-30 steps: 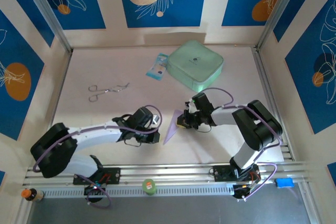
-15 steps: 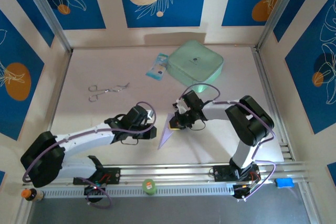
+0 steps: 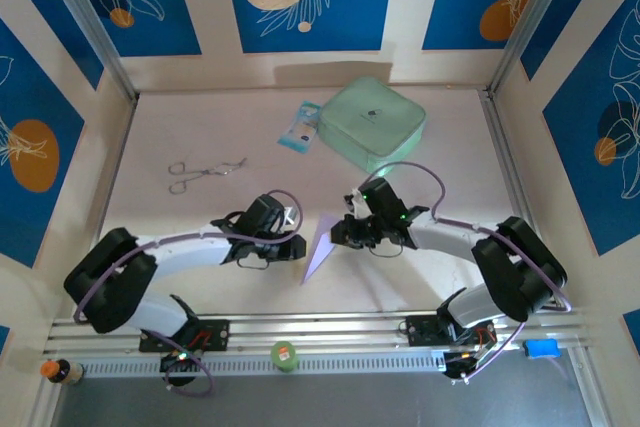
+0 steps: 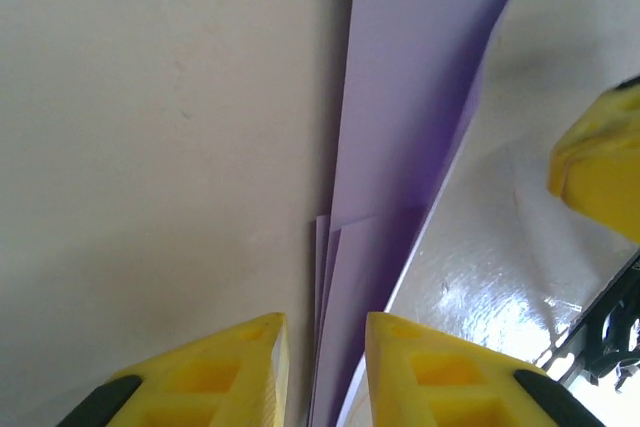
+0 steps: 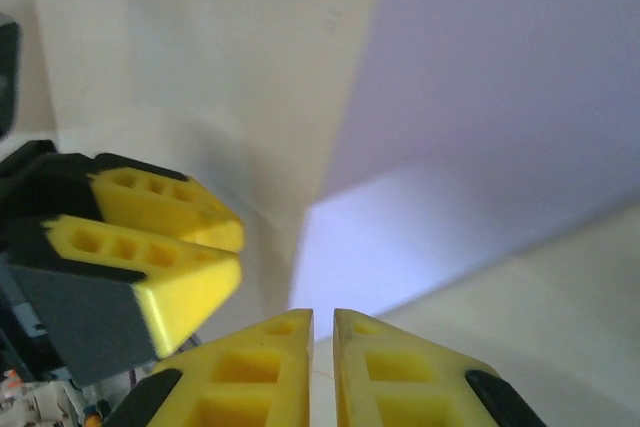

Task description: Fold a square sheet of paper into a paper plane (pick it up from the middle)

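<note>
Jaws of left gripper (image 4: 322, 337), clenched a second ago, now parted around the edge of the folded paper (image 4: 400, 97). Right gripper (image 5: 323, 322) is nearly together at its corner, grip untellable. Crease seemingly pressed, release beginning.

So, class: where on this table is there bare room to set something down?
Bare: the far-left corner behind the forceps; the right side between the mint-green case and the rail; the near strip below the paper. Crowded: the centre, where left claw and right claw flank it.
</note>
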